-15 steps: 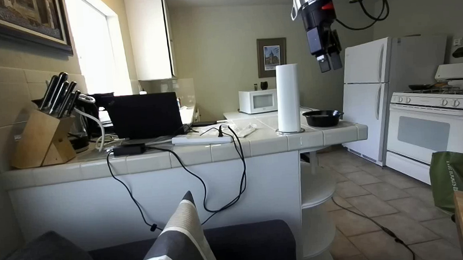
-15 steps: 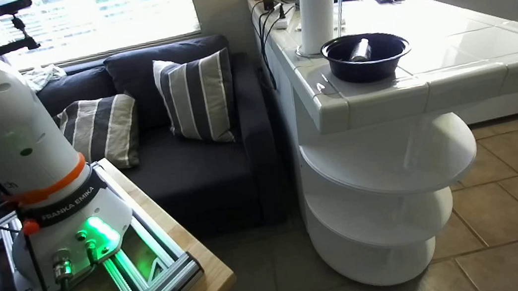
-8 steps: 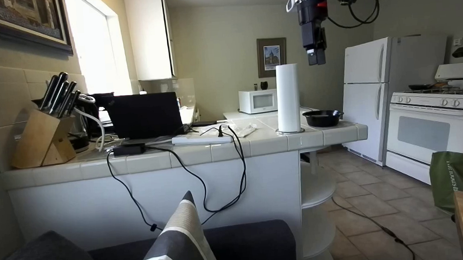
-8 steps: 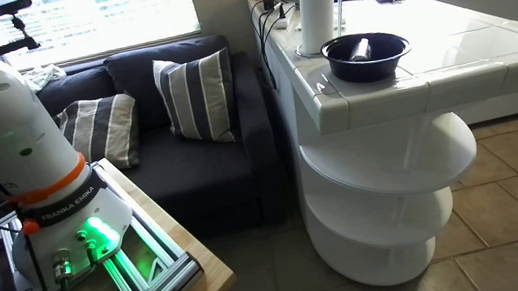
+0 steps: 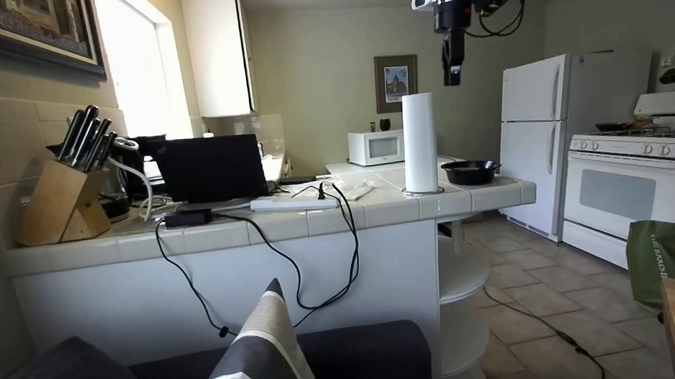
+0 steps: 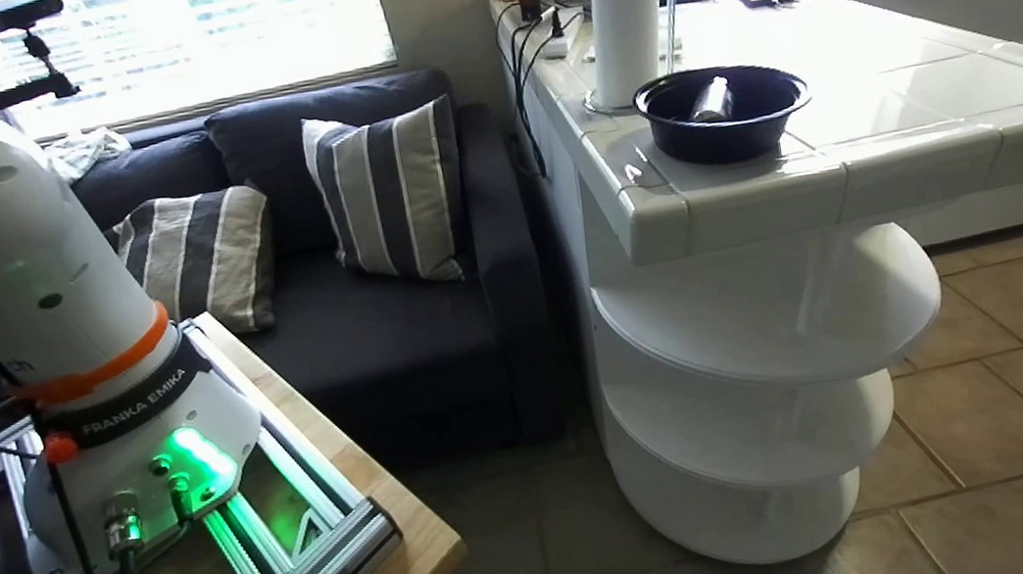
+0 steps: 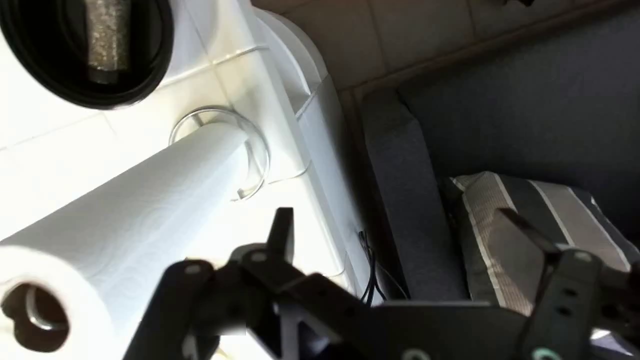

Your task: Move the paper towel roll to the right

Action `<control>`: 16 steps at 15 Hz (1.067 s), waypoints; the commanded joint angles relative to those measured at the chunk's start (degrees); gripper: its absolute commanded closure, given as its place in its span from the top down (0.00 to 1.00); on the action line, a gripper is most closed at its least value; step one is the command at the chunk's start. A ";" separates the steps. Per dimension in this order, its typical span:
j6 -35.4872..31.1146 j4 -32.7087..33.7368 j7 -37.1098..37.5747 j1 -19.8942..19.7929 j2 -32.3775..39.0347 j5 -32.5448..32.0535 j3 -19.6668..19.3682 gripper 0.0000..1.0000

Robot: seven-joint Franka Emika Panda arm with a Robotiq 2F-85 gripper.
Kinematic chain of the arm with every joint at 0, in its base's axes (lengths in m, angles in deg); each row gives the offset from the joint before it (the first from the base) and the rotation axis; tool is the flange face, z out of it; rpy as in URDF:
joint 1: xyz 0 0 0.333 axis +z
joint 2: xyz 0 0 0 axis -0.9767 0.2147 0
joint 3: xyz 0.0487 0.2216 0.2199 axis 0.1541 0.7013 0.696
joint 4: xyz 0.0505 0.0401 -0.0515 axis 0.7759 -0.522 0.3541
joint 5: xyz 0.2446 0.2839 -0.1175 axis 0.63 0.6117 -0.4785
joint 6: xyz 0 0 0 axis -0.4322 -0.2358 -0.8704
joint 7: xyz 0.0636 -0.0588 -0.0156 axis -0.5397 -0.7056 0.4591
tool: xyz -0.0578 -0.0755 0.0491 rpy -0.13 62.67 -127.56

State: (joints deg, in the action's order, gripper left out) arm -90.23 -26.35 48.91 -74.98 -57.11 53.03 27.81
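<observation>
The paper towel roll is a tall white cylinder standing upright on a wire-based holder at the counter's edge. It also shows in an exterior view with its top cut off, and leaning across the left of the wrist view, its open core at the bottom left. My gripper hangs pointing down, higher than the roll's top and a little to its right in that exterior view. In the wrist view my gripper has its fingers wide apart with nothing between them. The roll lies outside the left finger, not touching it.
A black round pan sits beside the roll near the counter's corner; a silvery cylinder lies in it. A power strip, cables and a laptop are on the tiled counter. A microwave stands behind.
In an exterior view my gripper has moved left and slightly up, nearer above the roll, and has turned from tilted to hanging straight down. The roll and pan have not moved.
</observation>
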 commanded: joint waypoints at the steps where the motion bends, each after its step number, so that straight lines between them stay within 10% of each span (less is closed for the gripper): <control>1: 0.91 5.93 -14.71 -0.70 4.45 -0.23 -2.52 1.00; 9: 4.81 19.44 -40.29 -5.12 14.24 1.50 -4.77 1.00; 16: 3.93 20.13 -39.67 -6.52 14.85 0.64 -3.81 1.00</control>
State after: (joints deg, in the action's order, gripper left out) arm -86.53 -6.53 9.23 -80.59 -42.38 53.70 23.06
